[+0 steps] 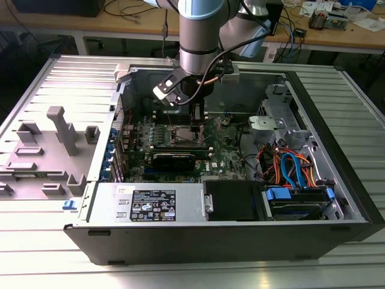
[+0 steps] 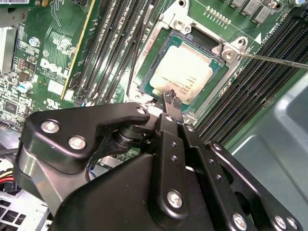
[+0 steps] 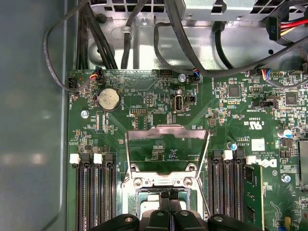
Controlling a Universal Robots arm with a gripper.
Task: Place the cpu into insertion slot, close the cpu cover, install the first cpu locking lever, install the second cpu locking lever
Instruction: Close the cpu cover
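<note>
Nearest in the second wrist view, the gripper (image 2: 170,98) has its jaws closed on nothing, tips just over the near edge of the cpu (image 2: 182,72); whether they touch it we cannot tell; the cpu lies flat in the slot (image 2: 166,26); we judge it light, stiff and slick-topped, with fragile contacts beneath, best held by its edges; beyond, in the first wrist view, the cover (image 3: 166,131) stands raised, thin hinged sheet metal we would push at its free top bar; the gripper's body hides the slot's near side; one lever (image 2: 272,59) shows as a thin rod, its end cut off.
</note>
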